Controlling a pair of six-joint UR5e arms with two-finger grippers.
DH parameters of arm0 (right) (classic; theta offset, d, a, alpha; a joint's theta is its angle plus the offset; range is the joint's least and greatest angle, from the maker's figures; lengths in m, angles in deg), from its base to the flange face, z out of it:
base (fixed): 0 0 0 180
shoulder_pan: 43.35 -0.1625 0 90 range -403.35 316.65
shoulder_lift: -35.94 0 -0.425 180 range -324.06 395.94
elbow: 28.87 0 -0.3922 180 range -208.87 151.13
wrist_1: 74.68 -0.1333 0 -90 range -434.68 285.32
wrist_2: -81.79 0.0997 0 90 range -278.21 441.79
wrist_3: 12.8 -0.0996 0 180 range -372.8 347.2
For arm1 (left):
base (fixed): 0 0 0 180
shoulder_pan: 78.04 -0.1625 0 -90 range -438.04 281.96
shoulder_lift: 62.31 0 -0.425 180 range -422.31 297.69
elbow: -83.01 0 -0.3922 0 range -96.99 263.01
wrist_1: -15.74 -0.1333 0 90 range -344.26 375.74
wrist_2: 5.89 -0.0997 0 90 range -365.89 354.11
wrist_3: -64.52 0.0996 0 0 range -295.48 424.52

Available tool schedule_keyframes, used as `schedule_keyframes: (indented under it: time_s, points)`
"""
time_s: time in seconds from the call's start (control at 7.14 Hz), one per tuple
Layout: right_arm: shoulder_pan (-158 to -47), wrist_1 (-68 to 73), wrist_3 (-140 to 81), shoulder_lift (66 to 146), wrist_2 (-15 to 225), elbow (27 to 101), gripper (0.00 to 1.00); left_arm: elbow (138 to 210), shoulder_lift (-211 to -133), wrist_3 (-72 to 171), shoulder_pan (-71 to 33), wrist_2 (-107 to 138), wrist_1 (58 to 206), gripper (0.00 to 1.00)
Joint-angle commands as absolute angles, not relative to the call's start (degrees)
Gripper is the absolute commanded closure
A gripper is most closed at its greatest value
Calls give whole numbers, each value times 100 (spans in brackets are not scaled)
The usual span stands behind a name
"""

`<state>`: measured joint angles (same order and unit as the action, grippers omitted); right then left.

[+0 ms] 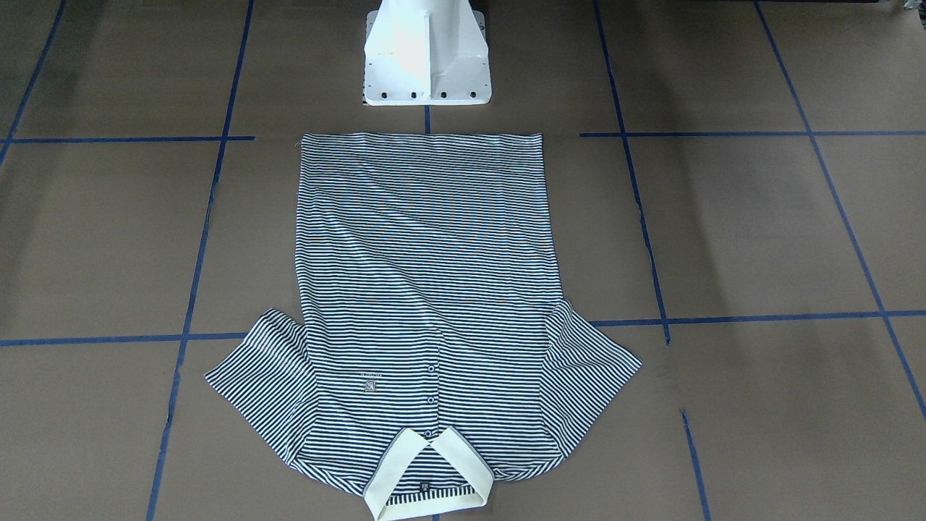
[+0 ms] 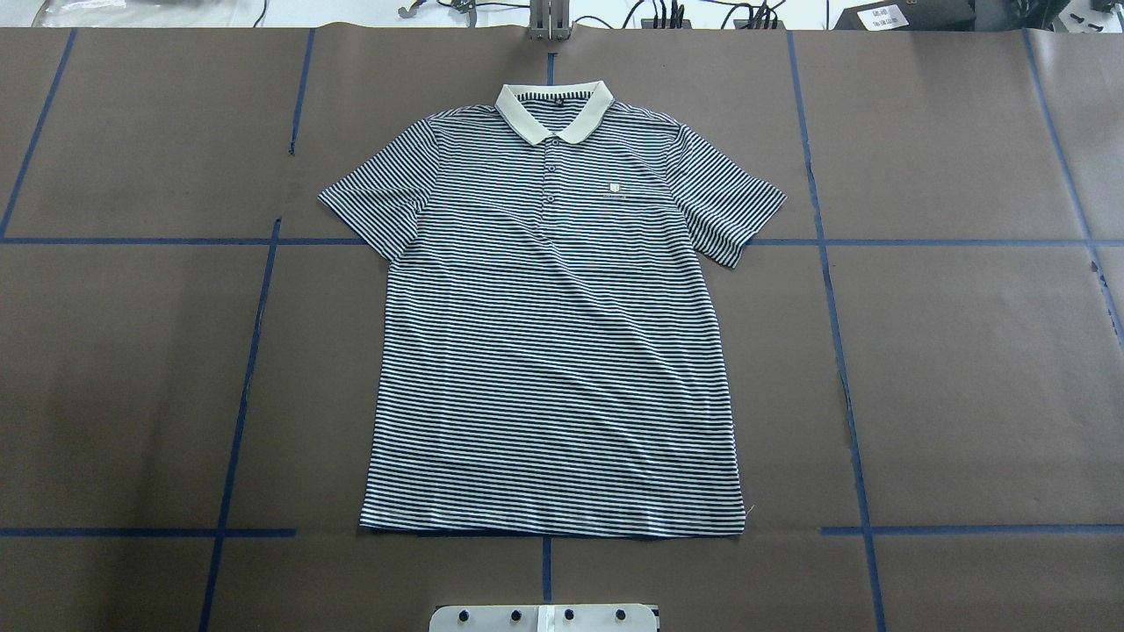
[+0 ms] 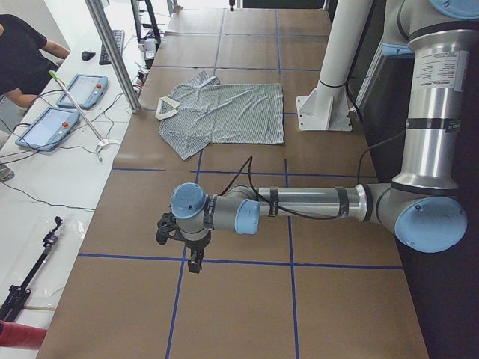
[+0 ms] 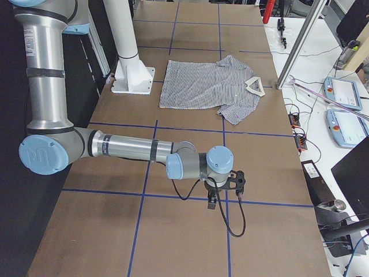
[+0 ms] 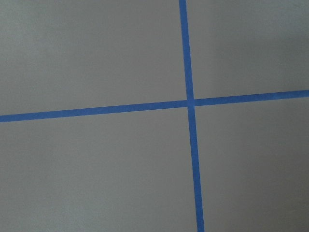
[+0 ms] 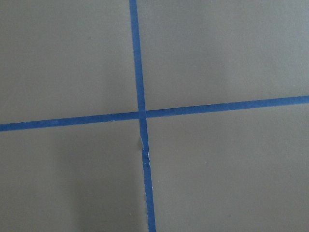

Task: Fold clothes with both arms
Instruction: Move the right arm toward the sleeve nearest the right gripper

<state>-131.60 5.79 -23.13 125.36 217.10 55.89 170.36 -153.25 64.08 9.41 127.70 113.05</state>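
Polo shirt flat and unfolded; both arms parked wide of it

Left end effector hangs over a blue tape cross on the counter, well apart from the garment; cannot tell how far open it is, nothing seen in it. Mid-counter the shirt lies face up and smooth, collar away from the robot, hem near the white pedestal, sleeves spread. Right end effector likewise over bare counter, opening untellable, apparently empty. Judgement: first fold not begun. To do it well, bring both arms in together, pinch matching points through both layers, and carry low and taut so the stripes stay parallel
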Motion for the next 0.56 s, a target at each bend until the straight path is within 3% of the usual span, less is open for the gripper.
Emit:
schedule_keyframes:
  time_s: [0.0,0.42]
  points:
    - [-13142,583,-2334,12455,21697,5638,0,17107,-15345,6408,941,12770,11312,0]
    - [-12698,574,-2388,11823,21837,5646,0,17494,-15722,6347,575,12726,12010,0]
